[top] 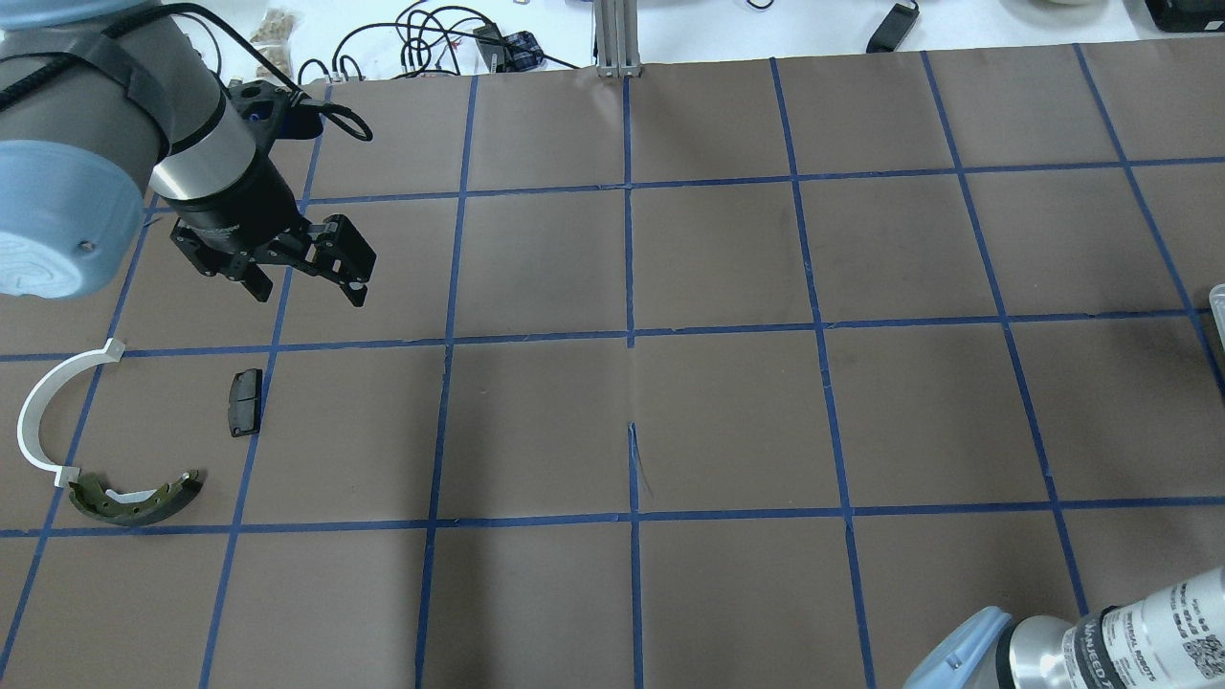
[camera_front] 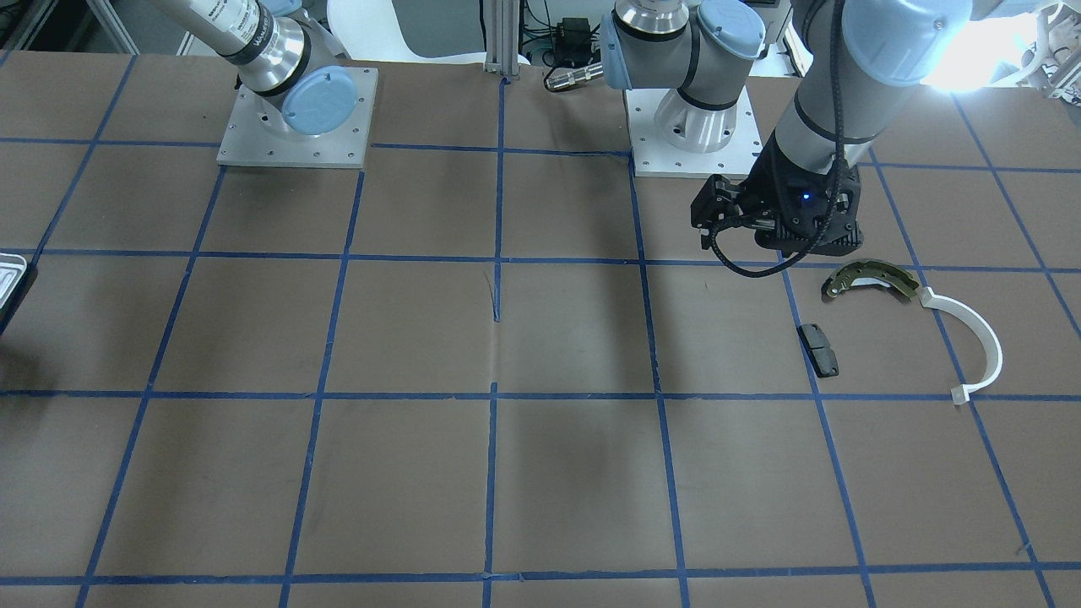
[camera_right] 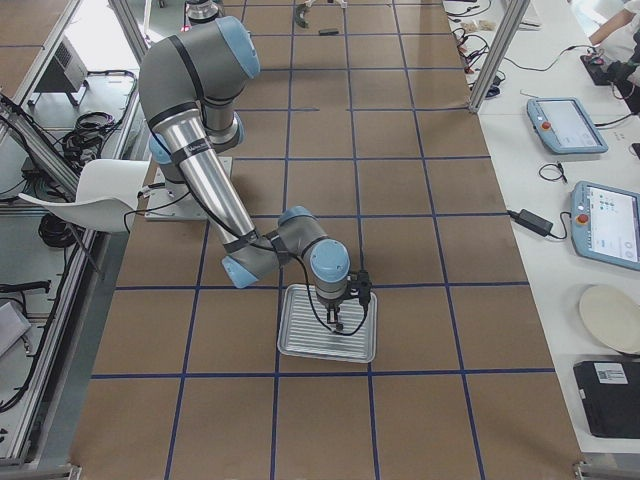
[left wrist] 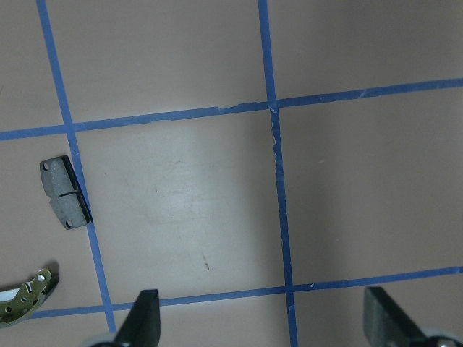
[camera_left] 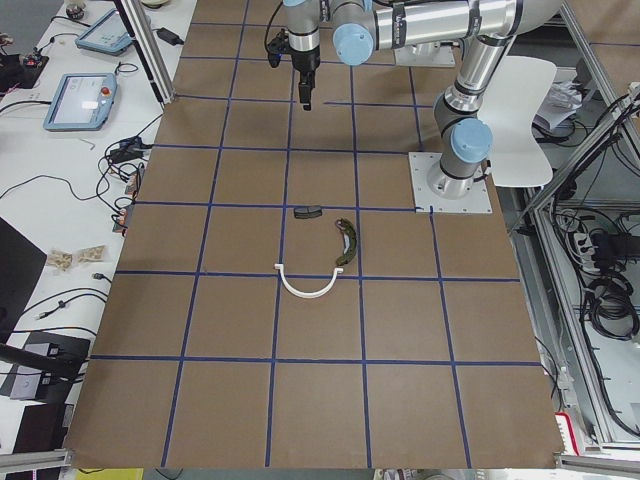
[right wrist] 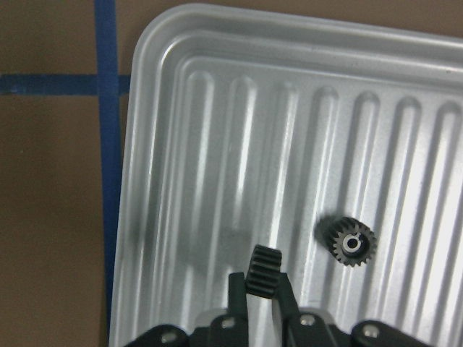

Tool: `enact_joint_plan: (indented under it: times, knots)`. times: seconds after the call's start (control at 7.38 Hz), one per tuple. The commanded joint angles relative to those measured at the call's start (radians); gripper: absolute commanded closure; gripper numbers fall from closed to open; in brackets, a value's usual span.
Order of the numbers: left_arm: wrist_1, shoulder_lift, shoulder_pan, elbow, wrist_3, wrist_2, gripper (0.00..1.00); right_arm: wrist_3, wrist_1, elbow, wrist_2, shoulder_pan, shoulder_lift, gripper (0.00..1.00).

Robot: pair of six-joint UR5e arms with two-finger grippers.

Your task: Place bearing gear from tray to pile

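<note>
My right gripper (right wrist: 262, 290) is shut on a small dark bearing gear (right wrist: 264, 267) just above the silvery ridged tray (right wrist: 217, 144). A second dark gear (right wrist: 352, 243) lies on the tray to its right. In the exterior right view the gripper (camera_right: 339, 322) hangs over the tray (camera_right: 300, 342). The pile lies at the other end: an olive-brass shoe (top: 139, 500), a white arc (top: 38, 411) and a black pad (top: 244, 402). My left gripper (top: 308, 285) is open and empty, above the table beyond the pad (left wrist: 65, 192).
Brown table with blue tape grid. Two grey base plates (camera_front: 296, 127) stand on the robot's side. Only the tray's corner (camera_front: 10, 279) shows in the front view. Cables and tablets lie past the table's far edge (top: 450, 43).
</note>
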Motion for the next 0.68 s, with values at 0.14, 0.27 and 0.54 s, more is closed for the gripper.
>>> enact_joint_plan:
  times: [0.14,0.27,0.54]
  knots:
    - [0.003,0.000,0.002,0.008,0.000,-0.001,0.00,0.235,0.068,0.031,-0.008,0.259,-0.178,1.00]
    - [0.004,-0.001,0.002,0.005,0.000,-0.001,0.00,0.332,0.166,0.036,0.001,0.388,-0.201,1.00]
    - [0.004,0.009,0.002,0.009,0.002,0.002,0.00,0.616,0.214,0.030,0.010,0.664,-0.195,1.00]
